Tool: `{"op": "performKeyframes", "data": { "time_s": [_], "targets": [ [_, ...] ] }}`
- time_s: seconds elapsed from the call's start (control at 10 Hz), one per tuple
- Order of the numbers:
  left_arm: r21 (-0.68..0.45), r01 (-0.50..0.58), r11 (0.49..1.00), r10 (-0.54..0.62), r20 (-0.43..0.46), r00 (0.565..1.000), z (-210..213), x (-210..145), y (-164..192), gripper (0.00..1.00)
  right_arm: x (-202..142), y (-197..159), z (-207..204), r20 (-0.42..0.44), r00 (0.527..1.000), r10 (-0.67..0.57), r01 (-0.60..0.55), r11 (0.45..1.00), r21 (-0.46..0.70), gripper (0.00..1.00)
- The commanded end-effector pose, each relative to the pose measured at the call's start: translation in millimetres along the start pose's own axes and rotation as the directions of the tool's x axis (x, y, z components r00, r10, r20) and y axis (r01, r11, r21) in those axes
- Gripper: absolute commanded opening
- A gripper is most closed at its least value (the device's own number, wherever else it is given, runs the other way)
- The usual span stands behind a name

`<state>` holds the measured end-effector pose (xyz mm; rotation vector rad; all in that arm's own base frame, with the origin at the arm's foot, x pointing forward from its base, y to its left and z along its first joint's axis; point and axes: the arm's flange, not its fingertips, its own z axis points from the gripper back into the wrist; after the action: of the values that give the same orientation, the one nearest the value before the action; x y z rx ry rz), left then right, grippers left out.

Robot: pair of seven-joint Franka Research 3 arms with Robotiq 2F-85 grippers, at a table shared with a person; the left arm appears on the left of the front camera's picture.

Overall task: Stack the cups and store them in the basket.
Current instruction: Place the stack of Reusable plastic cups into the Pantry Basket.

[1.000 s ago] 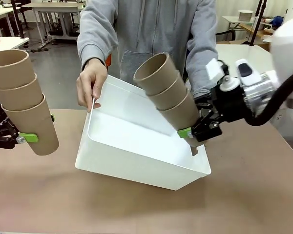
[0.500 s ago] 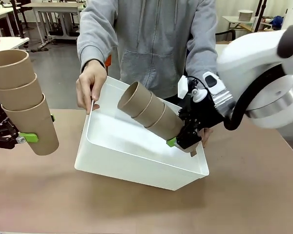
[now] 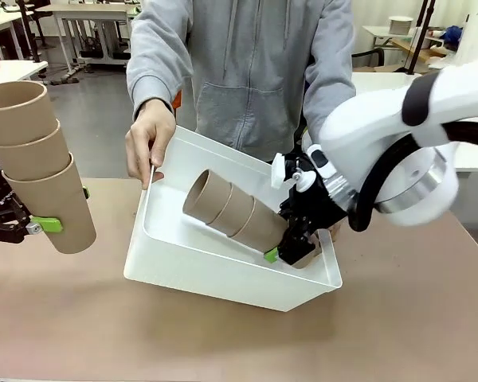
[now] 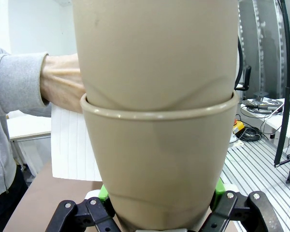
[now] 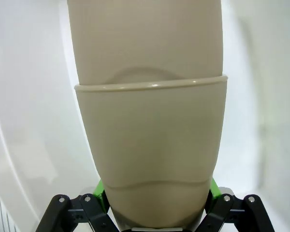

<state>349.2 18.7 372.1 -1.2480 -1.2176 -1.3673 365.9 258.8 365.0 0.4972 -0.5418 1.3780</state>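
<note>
- Centrally, the white basket [image 3: 223, 274] is being held tilted above the brown bench [image 3: 223, 342]. Its near long edge is held clear of the surface and its far side is lifted, so the opening is facing partly toward the robot.
- At the basket's far left corner, a person's hand [image 3: 149, 143] is gripping the rim. The person, in a grey hooded top, is standing at the far side of the bench.
- From the picture's right, the right pincer [image 3: 289, 248] is reaching into the basket, its green-padded fingers clamping the base of the right stack of three cups [image 3: 233, 213].
- This right stack is lying at a slant inside the basket, open rims pointing toward the far left corner and base near the right end wall. Whether it is touching the basket floor cannot be told.
- In the right wrist view, the same stack is rising from between the fingers, with white basket wall showing behind it on both sides.
- At the left edge of the front view, the left pincer [image 3: 64, 211] is gripping the base of the left stack of three cups [image 3: 36, 155], closed on the lowest cup.
- This left stack is hanging above the bench, nearly upright with rims uppermost, well apart from the basket.
- In the left wrist view, the person's hand and a white basket corner are showing behind the stack.
</note>
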Motion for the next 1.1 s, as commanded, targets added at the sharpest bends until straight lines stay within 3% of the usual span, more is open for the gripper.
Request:
{"op": "performKeyframes", "data": {
  "time_s": [0.0, 0.5, 0.6, 1.0],
  "targets": [
    [0.001, 0.009, 1.000, -0.009, 0.007, 1.000, 1, 4, -1, 0.85, 13, -12, -15, -0.014, 1.000, -0.004, 0.004, 1.000, 0.000, 0.83],
    [0.001, 0.009, 1.000, -0.009, 0.007, 1.000, 1, 4, -1, 0.85, 10, -17, -33, -0.051, 0.999, 0.011, -0.009, 1.000, 0.029, 0.83],
    [0.001, 0.009, 1.000, -0.009, 0.007, 1.000, 1, 4, -1, 0.85, 10, -19, -33, -0.050, 0.999, 0.005, -0.004, 1.000, 0.025, 0.99],
    [0.001, 0.009, 1.000, -0.009, 0.007, 1.000, 1, 4, -1, 0.85, 15, -19, -18, -0.011, 1.000, 0.019, -0.019, 0.999, 0.044, 1.00]
  ]
}}
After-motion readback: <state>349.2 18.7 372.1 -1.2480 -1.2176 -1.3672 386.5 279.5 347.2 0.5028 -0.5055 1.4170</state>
